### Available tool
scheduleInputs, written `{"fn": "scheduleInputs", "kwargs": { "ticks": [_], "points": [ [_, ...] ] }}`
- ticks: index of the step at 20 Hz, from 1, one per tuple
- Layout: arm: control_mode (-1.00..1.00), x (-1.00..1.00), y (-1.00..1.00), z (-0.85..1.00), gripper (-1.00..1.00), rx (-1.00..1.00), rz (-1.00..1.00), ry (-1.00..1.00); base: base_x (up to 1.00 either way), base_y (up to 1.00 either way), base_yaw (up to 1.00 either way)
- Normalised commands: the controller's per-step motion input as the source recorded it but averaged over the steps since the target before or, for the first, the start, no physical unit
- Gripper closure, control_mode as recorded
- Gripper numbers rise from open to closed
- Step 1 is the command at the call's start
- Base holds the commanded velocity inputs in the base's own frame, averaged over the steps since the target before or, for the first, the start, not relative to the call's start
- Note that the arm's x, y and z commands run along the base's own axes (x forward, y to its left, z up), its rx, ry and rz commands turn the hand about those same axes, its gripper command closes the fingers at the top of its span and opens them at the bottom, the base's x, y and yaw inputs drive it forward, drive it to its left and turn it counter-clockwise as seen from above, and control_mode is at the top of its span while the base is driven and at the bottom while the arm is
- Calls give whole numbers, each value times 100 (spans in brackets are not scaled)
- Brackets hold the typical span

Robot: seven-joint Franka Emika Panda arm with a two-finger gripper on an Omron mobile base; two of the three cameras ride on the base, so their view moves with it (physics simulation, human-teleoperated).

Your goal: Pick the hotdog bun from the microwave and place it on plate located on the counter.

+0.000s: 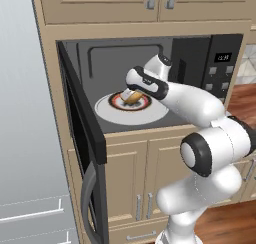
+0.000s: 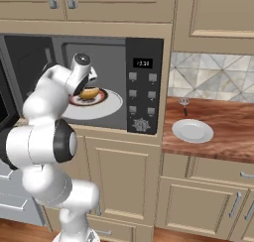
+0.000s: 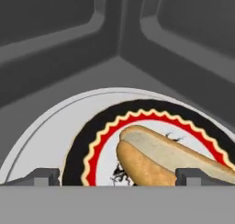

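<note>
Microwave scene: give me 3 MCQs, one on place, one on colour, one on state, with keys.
1. Where does the hotdog bun lie?
A. on the small dark plate inside the microwave
B. on the pale plate on the counter
C. on the floor

2. What colour is the rim band of the small dark plate?
A. blue
B. red-orange
C. green

3. How does the microwave door stand?
A. shut
B. taken off
C. swung open

Key: 1 A, the hand view shows the bun resting on that plate, which sits on the white turntable. 2 B, a scalloped red-orange band rings it. 3 C, the left base view shows the door swung out and the gripper inside, its fingers apart around the bun; the pale plate on the counter holds nothing.
</note>
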Motion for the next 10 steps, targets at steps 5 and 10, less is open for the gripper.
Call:
{"fn": "scheduleInputs", "kwargs": {
  "ticks": [5, 10],
  "points": [
    [-100, 34, 7, -1, -100, -10, 31, 0, 0, 0, 0],
    [-100, 46, -7, -7, -100, -6, 31, 1, 0, 0, 0]
  ]
}}
